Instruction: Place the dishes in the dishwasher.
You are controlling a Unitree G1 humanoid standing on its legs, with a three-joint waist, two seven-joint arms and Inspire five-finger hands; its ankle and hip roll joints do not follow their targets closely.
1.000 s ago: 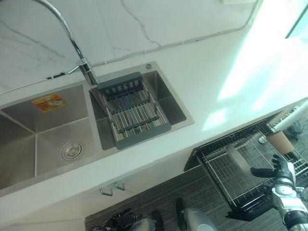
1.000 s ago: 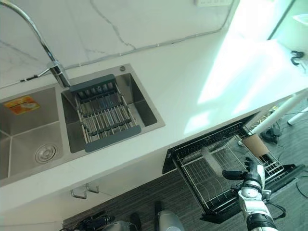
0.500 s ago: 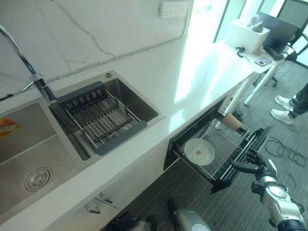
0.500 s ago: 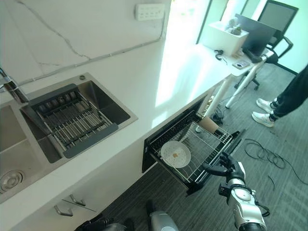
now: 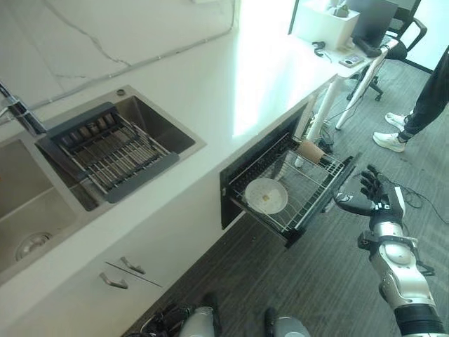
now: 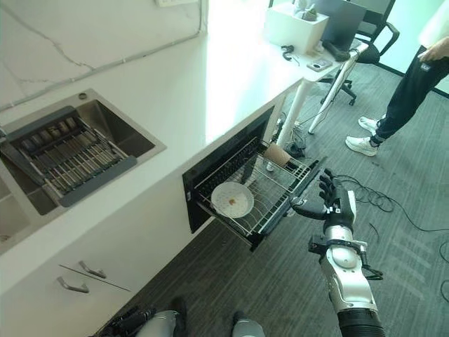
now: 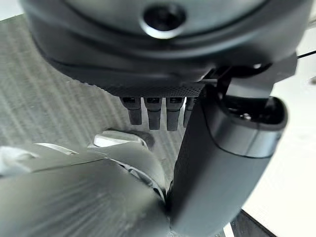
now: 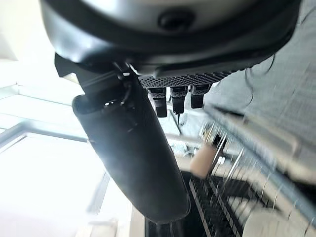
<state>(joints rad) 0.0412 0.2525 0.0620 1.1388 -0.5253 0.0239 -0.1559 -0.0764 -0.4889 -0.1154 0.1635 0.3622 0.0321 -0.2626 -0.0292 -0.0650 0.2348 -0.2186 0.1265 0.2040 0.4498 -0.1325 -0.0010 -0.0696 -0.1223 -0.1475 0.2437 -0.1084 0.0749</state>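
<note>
While the whole scene has slid leftward across the head views since a second ago, that shift reads as the camera turning, not the things moving — the sink [image 5: 105,151] now sits far left and the pulled-out dishwasher rack [image 5: 291,189] is near centre. What has really changed: the right hand [image 6: 334,203], which hovered over the rack's outer end a second ago, now hangs just off its front edge, fingers spread and straight, thumb out toward the rack, holding nothing. It looks like a release and a step back, so one dish seems delivered.

Containers:
- Rack — drawn out of the dark dishwasher opening [image 5: 235,184] under the counter [image 5: 231,84]. A white plate [image 6: 232,199] lies flat on the wire at the near end; a tan cup [image 6: 276,155] lies on its side at the far end, well apart from the plate.
- Sink — a grey drying basket [image 5: 109,149] spans the right basin; it appears empty, though the slats make that hard to confirm.

Left hand [image 7: 163,111] shows in its wrist view, fingers straight, over carpet.

A person's legs and shoes [image 6: 393,112] stand to the right of the desk [image 6: 309,49].
</note>
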